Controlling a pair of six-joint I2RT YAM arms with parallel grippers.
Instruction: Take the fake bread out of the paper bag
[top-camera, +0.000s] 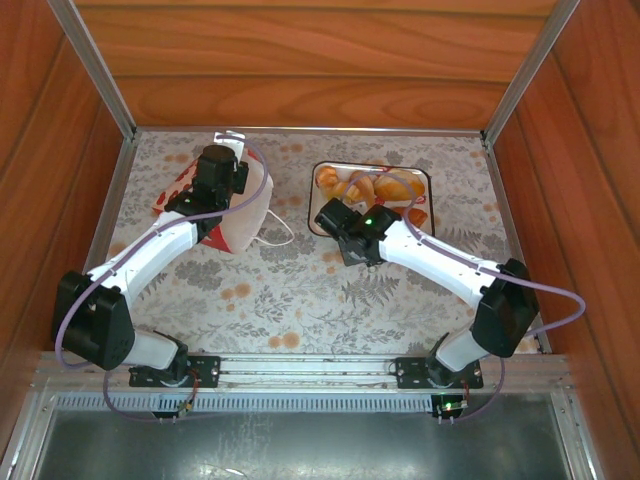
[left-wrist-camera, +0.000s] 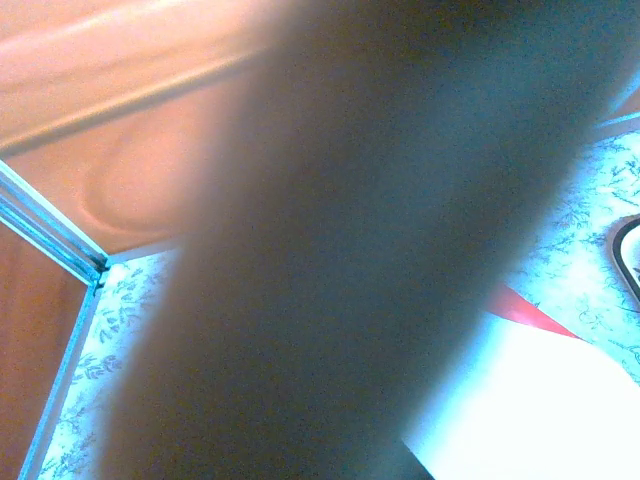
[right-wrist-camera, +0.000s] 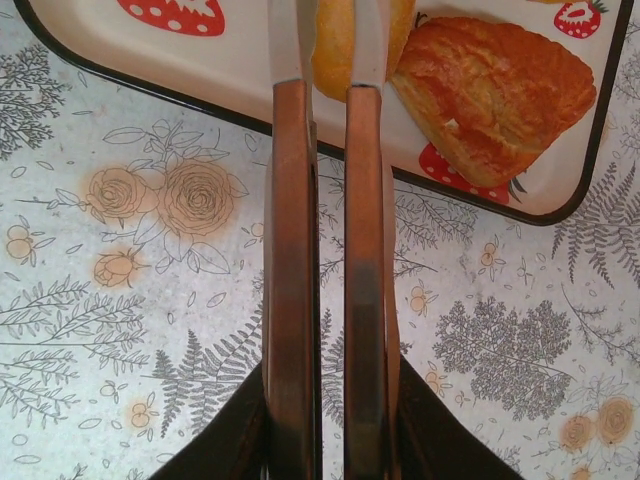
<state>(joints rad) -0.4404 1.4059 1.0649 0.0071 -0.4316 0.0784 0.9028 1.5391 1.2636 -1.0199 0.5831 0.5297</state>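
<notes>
Top view, bag: the paper bag (top-camera: 228, 222) lies tipped over on the table (top-camera: 300, 290), far left, under the left arm.
Top view, left gripper (top-camera: 228, 150): up by the bag's far end, pinched tight.
Top view, bread: the fake bread (top-camera: 372, 185) sits in the strawberry tray (top-camera: 424, 180).
Top view, right arm: its wrist is at the tray's near edge.
Left wrist view: a big dark blur hides most; a bit of white and red bag (left-wrist-camera: 545, 380) shows.
Right wrist view, right gripper (right-wrist-camera: 328, 45): fingers close together over the tray (right-wrist-camera: 150, 60), holding nothing, a yellow bun (right-wrist-camera: 335, 45) behind them, a brown pastry (right-wrist-camera: 495, 95) just beside.
</notes>
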